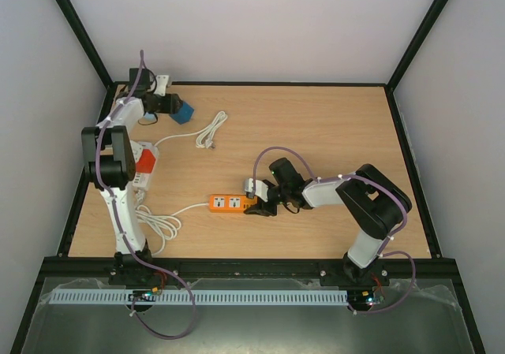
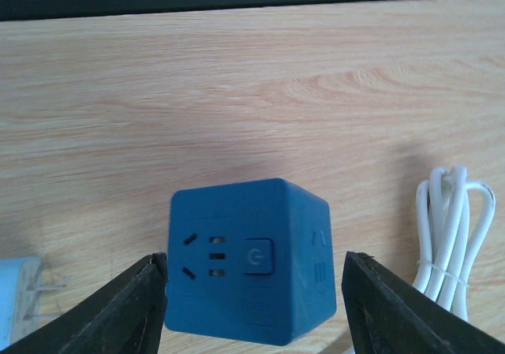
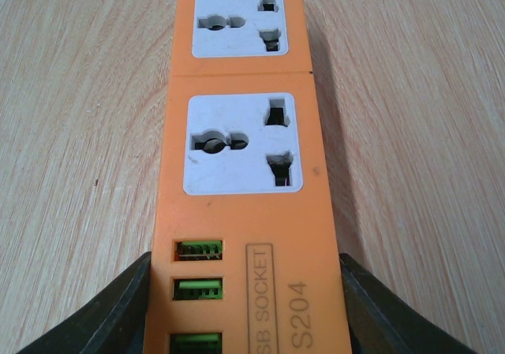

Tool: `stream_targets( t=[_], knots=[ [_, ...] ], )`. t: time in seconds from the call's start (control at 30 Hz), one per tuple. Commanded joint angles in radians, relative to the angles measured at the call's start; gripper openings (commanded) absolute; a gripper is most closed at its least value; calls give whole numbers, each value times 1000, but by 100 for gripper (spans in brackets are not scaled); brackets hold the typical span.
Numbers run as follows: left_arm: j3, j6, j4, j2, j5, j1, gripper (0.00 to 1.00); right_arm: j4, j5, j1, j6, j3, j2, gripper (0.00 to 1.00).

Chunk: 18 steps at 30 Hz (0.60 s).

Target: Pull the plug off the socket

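Scanning the top view, I see the white plug (image 1: pixel 209 142) lying loose beyond the orange power strip (image 1: pixel 227 204); on the left wrist view, the left gripper (image 2: pixel 252 271) has its fingers (image 2: pixel 126 307) hugging a blue cube socket (image 2: pixel 237 212), though I can't tell if they grip it; on the right wrist view, the right gripper (image 3: pixel 245 267) has its fingers (image 3: pixel 118 314) pinching that strip's sides.

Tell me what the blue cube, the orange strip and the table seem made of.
Cube: probably matte plastic, perhaps with a rubbery coating; even colour, soft rounded edges, no glare.
Strip: hard moulded plastic with a slight sheen; raised lettering and inset white socket faces.
Table: wood or wood-look laminate; it shows a smooth, light grain, but I cannot tell which.
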<state>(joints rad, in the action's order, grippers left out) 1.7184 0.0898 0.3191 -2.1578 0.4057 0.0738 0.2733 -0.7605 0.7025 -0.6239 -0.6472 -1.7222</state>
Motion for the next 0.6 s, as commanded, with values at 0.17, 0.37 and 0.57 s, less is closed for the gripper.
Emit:
stream_targets(
  t=[0.17,0.37,0.57],
  knots=[
    [-7,65,30,24,-31,-30,56,-69,111,-6,-7,7,-33,24],
    [46,40,64,-39,-24,-11,47,-68,113,-6,-7,6,-30,24],
    [67,12,75,-65,5,29,36,-67,111,-6,-6,6,-30,24]
  ],
)
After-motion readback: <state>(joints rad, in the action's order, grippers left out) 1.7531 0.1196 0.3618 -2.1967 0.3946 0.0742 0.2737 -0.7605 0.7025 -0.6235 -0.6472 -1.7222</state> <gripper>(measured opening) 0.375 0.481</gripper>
